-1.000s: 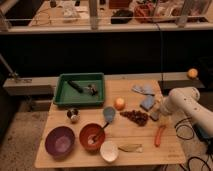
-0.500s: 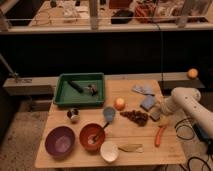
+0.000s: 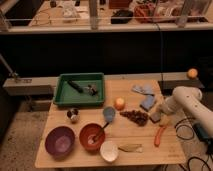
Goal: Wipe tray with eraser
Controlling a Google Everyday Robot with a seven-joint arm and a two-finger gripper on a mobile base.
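Grey eraser point(image 3: 155, 117) nr pincer point(image 3: 161, 111), off tray point(image 3: 65, 97)

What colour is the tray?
The tray is green, clearest in the camera view; the gripper is by the eraser, right of the tray.

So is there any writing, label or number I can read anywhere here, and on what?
No text can be read anywhere.
Green tray, eraser, purple bowl, white arm: no words, labels or numbers show.
Tool, at the table's right edge by the eraser: no marking shows.
Clutter on the back shelf: too blurred to read.
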